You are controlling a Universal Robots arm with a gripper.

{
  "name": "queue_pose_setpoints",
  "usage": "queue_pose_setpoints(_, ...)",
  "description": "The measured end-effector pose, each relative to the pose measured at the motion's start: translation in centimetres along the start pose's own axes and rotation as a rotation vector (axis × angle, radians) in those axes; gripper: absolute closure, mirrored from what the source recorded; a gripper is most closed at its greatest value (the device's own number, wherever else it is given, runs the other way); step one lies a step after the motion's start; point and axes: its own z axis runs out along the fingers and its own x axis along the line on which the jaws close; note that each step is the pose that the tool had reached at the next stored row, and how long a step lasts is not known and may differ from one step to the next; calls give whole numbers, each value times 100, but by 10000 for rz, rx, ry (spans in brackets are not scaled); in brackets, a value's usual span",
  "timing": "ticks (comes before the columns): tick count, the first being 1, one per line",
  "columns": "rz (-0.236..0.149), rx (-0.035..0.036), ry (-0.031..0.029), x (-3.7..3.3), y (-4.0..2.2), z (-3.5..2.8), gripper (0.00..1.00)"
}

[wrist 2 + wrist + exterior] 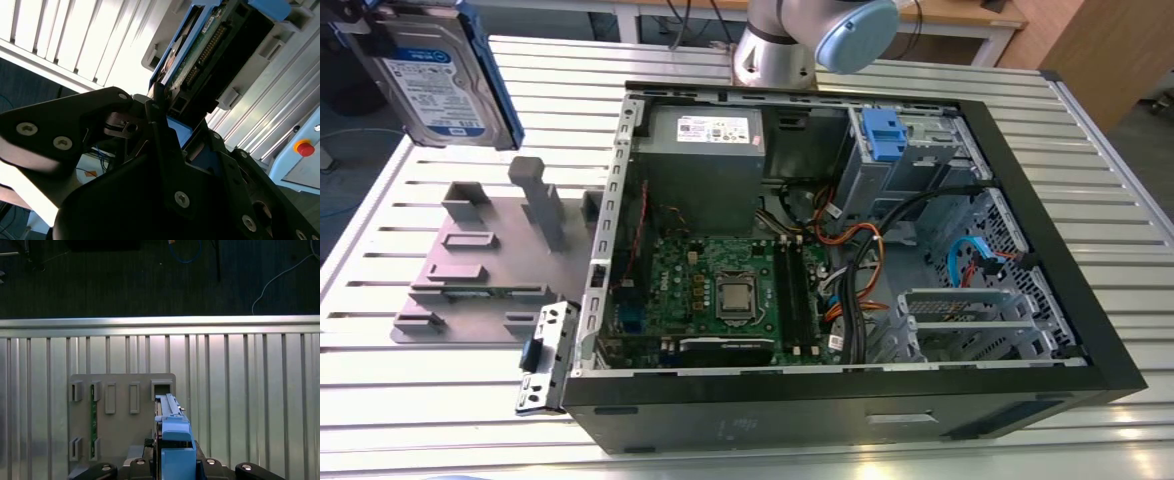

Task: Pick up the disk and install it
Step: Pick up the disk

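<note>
Exterior view showed the disk (438, 72) hanging upright in the air above the grey fixture plate (460, 285) at that view's left, well apart from the open computer case (827, 410) on the slatted surface (1114, 215). In the second wrist view the end effector (156, 107) pinched the disk's edge.

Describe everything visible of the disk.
The disk is a flat silver-grey metal drive with a white-and-blue label, framed by blue plastic rails. It hangs roughly upright in the air over the grey fixture plate, to the exterior view's left of the open computer case. In the second wrist view its green circuit board shows edge-on. The gripper is clamped on it.
</note>
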Motion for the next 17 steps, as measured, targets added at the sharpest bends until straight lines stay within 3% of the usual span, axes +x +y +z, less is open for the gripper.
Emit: queue_pose_setpoints(17,-1,0,0,-1,0,-49,64)
